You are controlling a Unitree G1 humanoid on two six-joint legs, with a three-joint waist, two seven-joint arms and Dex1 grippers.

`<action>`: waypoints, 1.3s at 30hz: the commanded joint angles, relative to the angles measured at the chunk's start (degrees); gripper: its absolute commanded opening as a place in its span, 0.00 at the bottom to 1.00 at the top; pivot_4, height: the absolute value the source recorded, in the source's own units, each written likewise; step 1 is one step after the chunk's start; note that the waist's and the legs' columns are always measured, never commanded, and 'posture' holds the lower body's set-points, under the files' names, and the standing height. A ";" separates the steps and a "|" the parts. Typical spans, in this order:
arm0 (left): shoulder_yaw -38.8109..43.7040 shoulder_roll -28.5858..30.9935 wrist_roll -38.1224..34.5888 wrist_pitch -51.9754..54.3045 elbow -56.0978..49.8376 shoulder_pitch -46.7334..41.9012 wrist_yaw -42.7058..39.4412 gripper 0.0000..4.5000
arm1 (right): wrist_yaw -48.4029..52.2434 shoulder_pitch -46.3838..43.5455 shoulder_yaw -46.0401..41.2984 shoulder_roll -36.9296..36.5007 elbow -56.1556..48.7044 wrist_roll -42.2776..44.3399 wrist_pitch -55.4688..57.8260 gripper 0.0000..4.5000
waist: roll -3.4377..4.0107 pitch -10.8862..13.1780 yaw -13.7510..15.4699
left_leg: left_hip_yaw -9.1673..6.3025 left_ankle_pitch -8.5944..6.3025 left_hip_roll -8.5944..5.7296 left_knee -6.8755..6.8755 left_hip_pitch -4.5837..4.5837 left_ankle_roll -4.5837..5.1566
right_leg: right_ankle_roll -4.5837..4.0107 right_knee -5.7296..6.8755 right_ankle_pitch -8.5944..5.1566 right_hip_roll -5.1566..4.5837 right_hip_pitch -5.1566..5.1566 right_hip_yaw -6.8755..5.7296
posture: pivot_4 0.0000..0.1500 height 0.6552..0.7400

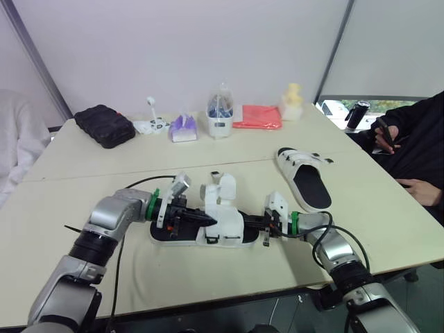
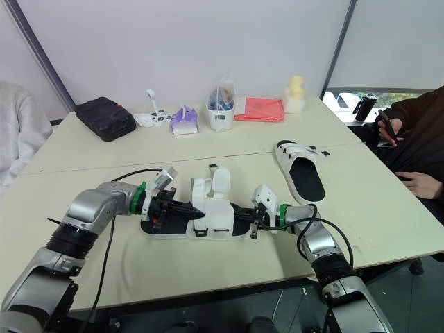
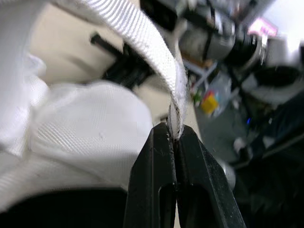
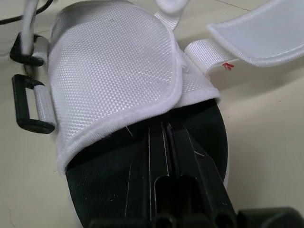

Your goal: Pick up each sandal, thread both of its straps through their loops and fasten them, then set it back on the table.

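The near sandal lies flat on the surface, close to its front edge, between the two arms. Its sole is black and its upper is white. Two white flaps stand upright over its middle.

The left tool is clenched on the end of a white webbing strap. In the left wrist view the strap edge is pinched between the two black fingertips and runs up and away from them. In the head views this tool sits at the sandal's left end.

The right tool is at the sandal's right end. Its fingers are pressed together, with nothing visible between them. Their tips rest on the black footbed, just under the edge of the white upper. Two black loops hang at the upper's side.

The far sandal lies on the surface to the right, well apart from the near one, sole down.

Along the far side of the surface stand:
- a black bag
- a tissue pack
- a clear container
- a red packet

A person sits at the right edge.
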 commanded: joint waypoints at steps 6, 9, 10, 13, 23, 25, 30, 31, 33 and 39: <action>-1.48 2.44 5.26 -7.83 -4.51 1.85 0.37 0.01 | -1.57 2.31 2.50 0.09 4.48 -4.17 2.43 0.00 | 0.01 0.00 -0.05 | 0.01 0.00 0.02 -0.02 -0.01 0.00 | -0.03 0.00 -0.02 -0.01 -0.03 0.02 | 1.00 1.00; 1.01 2.88 2.92 -5.63 -6.34 2.95 1.30 0.01 | -1.60 2.33 2.48 0.12 4.75 -4.25 2.22 0.00 | 0.01 0.01 -0.06 | 0.00 0.00 0.04 -0.04 0.00 0.00 | -0.04 -0.01 -0.02 -0.01 -0.03 0.04 | 1.00 1.00; 2.50 3.24 1.40 -4.01 -7.57 3.65 1.87 0.14 | -1.61 2.27 2.46 0.13 4.92 -4.27 2.15 0.00 | 0.01 0.01 -0.06 | 0.01 0.00 0.04 -0.05 -0.01 0.00 | -0.04 0.00 -0.02 -0.01 -0.04 0.04 | 1.00 1.00; 5.64 4.17 -0.79 -1.17 -10.93 5.58 4.46 0.43 | -1.60 2.28 2.44 0.11 5.08 -4.31 2.03 0.00 | 0.01 0.01 0.01 | 0.00 0.00 0.05 -0.06 -0.02 0.00 | -0.04 0.00 -0.02 0.00 -0.06 0.03 | 1.00 1.00; 9.84 11.44 -5.36 3.79 -34.48 27.56 11.52 0.52 | -1.13 2.10 2.41 0.08 5.92 -4.48 1.55 0.00 | 0.02 0.03 0.40 | -0.02 -0.01 0.08 -0.17 0.08 -0.01 | -0.31 -0.13 -0.17 -0.04 0.01 0.10 | 1.00 1.00; 8.34 9.22 -3.79 2.16 -33.13 27.95 14.02 0.52 | -1.04 1.85 2.56 0.30 6.23 -4.54 1.54 0.00 | 0.01 0.02 0.46 | -0.03 -0.02 0.09 -0.17 0.08 -0.01 | -0.51 -0.18 -0.28 -0.03 0.02 0.09 | 1.00 1.00; 5.40 5.11 1.41 -4.05 -26.97 25.75 17.70 0.52 | -0.70 1.71 2.79 0.47 6.40 -4.62 1.51 0.00 | 0.00 0.00 0.16 | -0.01 -0.01 0.13 -0.17 0.05 -0.01 | -0.50 -0.19 -0.27 0.01 0.02 0.07 | 1.00 1.00; 4.81 4.96 2.14 -5.01 -26.23 25.41 17.61 0.52 | -0.63 1.71 2.79 0.44 6.45 -4.63 1.47 0.00 | -0.01 0.00 0.16 | 0.00 -0.01 0.13 -0.19 0.05 -0.01 | -0.50 -0.19 -0.27 0.01 0.00 0.07 | 1.00 1.00; 3.69 4.48 3.78 -7.19 -24.62 24.75 17.88 0.52 | -0.59 1.71 2.80 0.44 6.49 -4.68 1.46 0.00 | 0.01 0.01 0.17 | -0.01 -0.01 0.14 -0.20 0.05 -0.01 | -0.49 -0.19 -0.26 0.02 -0.01 0.05 | 1.00 1.00; 2.79 1.82 5.14 -9.52 -22.08 22.65 19.21 0.52 | -0.87 1.73 2.80 0.72 6.46 -4.68 1.44 0.00 | 0.00 0.01 0.21 | -0.01 -0.01 0.13 -0.21 0.05 -0.01 | -0.49 -0.19 -0.26 0.01 0.01 0.05 | 1.00 1.00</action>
